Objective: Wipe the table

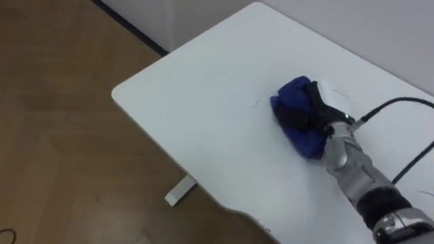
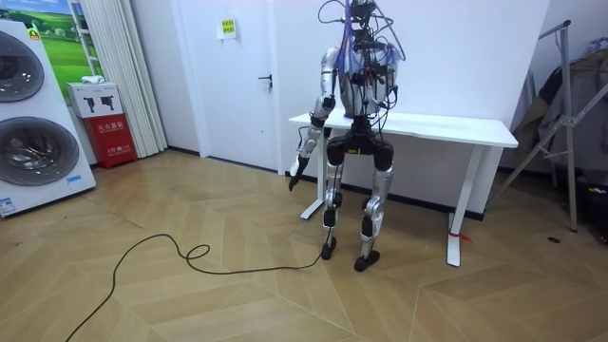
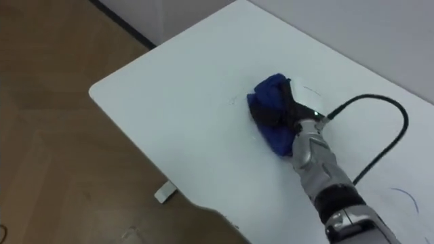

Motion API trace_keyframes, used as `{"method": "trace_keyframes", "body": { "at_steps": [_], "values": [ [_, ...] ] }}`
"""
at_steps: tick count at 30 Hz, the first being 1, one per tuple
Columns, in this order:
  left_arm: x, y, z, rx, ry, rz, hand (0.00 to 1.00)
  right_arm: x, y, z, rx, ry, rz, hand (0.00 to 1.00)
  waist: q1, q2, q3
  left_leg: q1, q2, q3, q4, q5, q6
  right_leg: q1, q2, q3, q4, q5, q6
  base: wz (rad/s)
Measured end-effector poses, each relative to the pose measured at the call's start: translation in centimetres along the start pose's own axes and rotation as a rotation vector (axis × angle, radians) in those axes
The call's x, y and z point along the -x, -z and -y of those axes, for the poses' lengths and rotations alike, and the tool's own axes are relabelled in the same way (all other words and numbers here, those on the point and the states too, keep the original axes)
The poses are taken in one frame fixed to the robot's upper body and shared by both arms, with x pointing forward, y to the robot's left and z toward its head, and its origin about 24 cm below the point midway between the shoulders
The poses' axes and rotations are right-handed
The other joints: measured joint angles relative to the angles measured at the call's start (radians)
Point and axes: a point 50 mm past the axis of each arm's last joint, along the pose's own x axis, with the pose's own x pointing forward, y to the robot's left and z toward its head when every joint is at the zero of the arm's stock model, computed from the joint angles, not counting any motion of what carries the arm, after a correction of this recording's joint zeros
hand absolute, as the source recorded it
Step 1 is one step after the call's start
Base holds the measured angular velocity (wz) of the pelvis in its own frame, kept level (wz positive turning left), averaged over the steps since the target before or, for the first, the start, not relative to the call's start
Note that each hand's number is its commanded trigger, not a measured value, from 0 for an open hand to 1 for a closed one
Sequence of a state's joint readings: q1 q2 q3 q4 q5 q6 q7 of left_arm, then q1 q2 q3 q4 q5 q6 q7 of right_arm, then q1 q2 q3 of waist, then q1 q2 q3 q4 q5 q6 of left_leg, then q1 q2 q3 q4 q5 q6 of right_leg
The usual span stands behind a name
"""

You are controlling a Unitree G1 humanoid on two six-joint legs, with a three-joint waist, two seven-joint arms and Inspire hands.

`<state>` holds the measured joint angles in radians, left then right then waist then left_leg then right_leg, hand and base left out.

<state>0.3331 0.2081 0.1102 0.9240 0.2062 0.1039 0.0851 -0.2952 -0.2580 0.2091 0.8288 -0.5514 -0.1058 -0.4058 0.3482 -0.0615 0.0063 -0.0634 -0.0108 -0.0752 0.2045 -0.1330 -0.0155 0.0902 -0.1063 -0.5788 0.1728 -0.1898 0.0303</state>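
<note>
I see the right robot hand curled round the cloth (bunched); it may slip free on the tabletop.

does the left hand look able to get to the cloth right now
Probably yes, once raised: the left hand hangs by the robot's side, below the table, and nothing on it blocks the way to the cloth under the right hand.
</note>
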Motion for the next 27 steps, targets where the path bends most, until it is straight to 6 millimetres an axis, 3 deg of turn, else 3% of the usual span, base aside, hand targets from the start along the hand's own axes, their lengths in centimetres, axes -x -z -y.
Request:
{"method": "trace_keyframes", "body": {
  "at_steps": [1,2,5,7,9,12,14,16,19,20,21,22,24,25,27],
  "values": [
    [0.0,0.0,-0.1,0.009,-0.004,-0.001,0.0,0.6,0.6,-0.2,-0.004,0.005,-0.009,1.0,-0.014,0.004,-0.0027,0.009,0.001,0.01,-0.006,0.001,0.001,0.001,-0.001,0.006,0.0,0.0,0.0,-0.35],
    [0.0,0.0,-0.2,0.02,-0.018,0.001,0.0,1.5,1.8,-0.4,-0.006,0.016,-0.038,1.0,-0.05,0.01,-0.0061,0.027,0.002,0.024,-0.012,0.0,0.004,0.009,-0.002,0.022,0.001,0.0,0.001,-0.47],
    [0.0,-0.2,-0.8,0.056,-0.065,0.025,0.0,4.4,5.6,-0.5,-0.014,0.066,-0.16,1.0,-0.131,0.02,-0.0218,0.072,0.007,0.07,-0.025,-0.009,0.011,0.036,-0.003,0.065,0.001,0.0,0.003,-0.46],
    [-0.1,-0.7,-1.1,0.079,-0.084,0.051,0.0,6.0,7.3,-0.4,-0.008,0.095,-0.213,1.0,-0.152,0.024,-0.0251,0.095,0.014,0.11,-0.033,-0.016,0.011,0.038,0.001,0.114,0.001,0.0,0.004,-0.62],
    [-0.1,-1.2,-1.1,0.09,-0.105,0.075,0.0,7.4,8.8,0.0,-0.017,0.134,-0.272,1.0,-0.2,0.023,-0.025,0.117,0.017,0.13,-0.034,-0.023,0.012,0.048,0.002,0.139,-0.003,0.001,0.006,-0.38],
    [0.1,-1.9,-0.4,0.101,-0.105,0.103,0.0,8.3,9.6,0.3,-0.033,0.165,-0.307,1.0,-0.22,0.02,-0.024,0.125,0.017,0.144,-0.037,-0.025,0.016,0.048,0.002,0.156,-0.001,0.004,0.009,-0.17],
    [0.1,-2.2,-0.2,0.106,-0.103,0.113,0.0,8.0,9.3,0.3,-0.033,0.165,-0.316,1.0,-0.206,0.015,-0.0249,0.127,0.019,0.155,-0.038,-0.025,0.016,0.043,0.003,0.164,0.003,0.009,0.008,-0.16],
    [0.2,-2.1,0.0,0.105,-0.1,0.104,0.0,6.9,8.5,0.3,-0.028,0.155,-0.317,1.0,-0.198,0.012,-0.024,0.127,0.02,0.157,-0.04,-0.026,0.016,0.037,0.003,0.166,0.006,0.011,0.007,-0.15],
    [0.0,-1.8,0.4,0.093,-0.089,0.068,0.0,3.9,4.9,0.2,0.002,0.09,-0.254,1.0,-0.128,0.01,-0.0216,0.111,0.03,0.172,-0.039,-0.026,0.014,0.006,0.009,0.189,0.018,0.018,-0.005,-0.4],
    [0.0,-1.3,0.4,0.088,-0.092,0.046,0.0,2.2,2.3,-0.1,0.044,0.038,-0.168,1.0,-0.092,0.005,-0.0172,0.107,0.035,0.17,-0.038,-0.027,0.011,-0.005,0.013,0.191,0.022,0.021,-0.009,-0.25],
    [-0.1,-1.2,0.4,0.083,-0.091,0.025,0.0,0.4,-0.8,0.3,0.072,0.018,-0.073,1.0,-0.066,-0.002,-0.0038,0.102,0.035,0.155,-0.035,-0.027,0.007,-0.008,0.017,0.189,0.023,0.021,-0.011,-0.04],
    [-0.2,-1.2,0.4,0.075,-0.091,0.019,0.0,-0.3,-2.3,0.4,0.069,0.013,-0.028,1.0,-0.056,-0.005,0.003,0.1,0.035,0.15,-0.033,-0.026,0.006,-0.011,0.018,0.185,0.02,0.02,-0.011,0.3],
    [-0.2,-1.0,0.3,0.063,-0.089,0.002,0.0,-2.6,-7.0,1.9,0.075,0.03,0.118,1.0,-0.004,-0.021,0.0121,0.07,0.033,0.117,-0.024,-0.02,0.003,-0.025,0.019,0.151,0.011,0.02,-0.012,0.56],
    [-0.1,-0.5,0.2,0.056,-0.079,-0.013,0.0,-3.1,-8.0,2.2,0.081,0.03,0.158,1.0,0.018,-0.023,0.0112,0.069,0.031,0.101,-0.026,-0.02,0.003,-0.018,0.017,0.13,0.011,0.019,-0.011,0.58],
    [0.1,1.0,0.0,0.05,-0.069,-0.058,0.0,-3.5,-7.9,2.3,0.086,0.019,0.157,1.0,0.019,-0.024,0.0114,0.069,0.024,0.06,-0.024,-0.021,0.004,0.001,0.013,0.096,0.014,0.019,-0.009,0.64]
  ]
}}
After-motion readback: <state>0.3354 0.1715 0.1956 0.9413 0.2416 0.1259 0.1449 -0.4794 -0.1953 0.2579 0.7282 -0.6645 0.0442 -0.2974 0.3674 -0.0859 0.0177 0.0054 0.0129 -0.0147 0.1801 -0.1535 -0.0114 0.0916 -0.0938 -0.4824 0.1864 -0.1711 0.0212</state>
